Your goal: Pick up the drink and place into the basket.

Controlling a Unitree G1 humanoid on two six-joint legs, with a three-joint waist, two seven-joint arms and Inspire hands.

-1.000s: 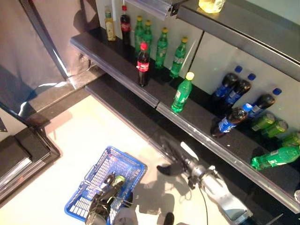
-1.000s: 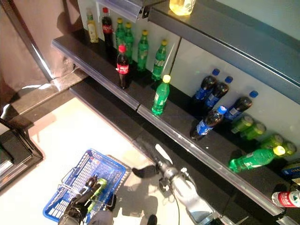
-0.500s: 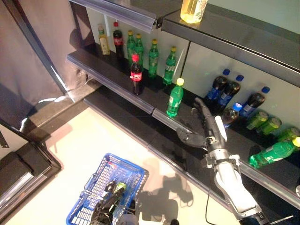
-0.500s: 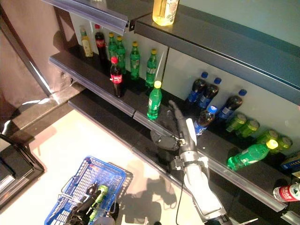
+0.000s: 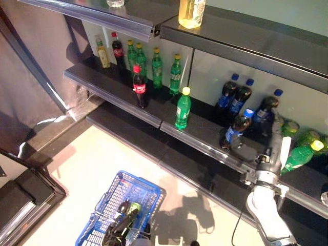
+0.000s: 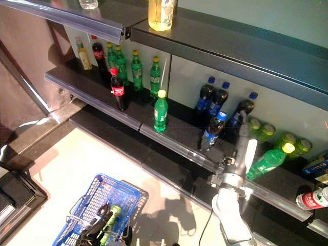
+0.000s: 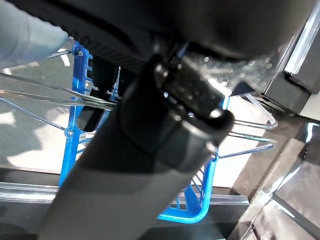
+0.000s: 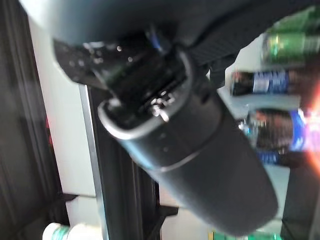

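The right hand [image 5: 273, 134] is reaching up onto the middle shelf [image 5: 205, 134], its fingers lying straight and apart among the dark blue-capped bottles; it is closing on none of them. The nearest of these, a cola bottle [image 5: 236, 128], is standing just beside the hand, tilting slightly, its long axis running upward with the cap on top. More dark bottles [image 5: 233, 95] are standing upright behind it against the white back panel. Beside the hand, away from the cola bottle, a green bottle [image 5: 300, 156] is lying on its side, yellow cap pointing toward the back panel.

Along the shelf from the cola bottle, another green bottle [image 5: 182, 108] is standing alone near the front edge, with open shelf on both sides. A red-capped bottle [image 5: 139, 87] is standing farther along.

The left hand [image 5: 120, 228] is curling round the handle of the blue basket [image 5: 134, 188] over the pale floor [image 5: 82, 164], well below the shelf. A green bottle is already lying inside the basket.
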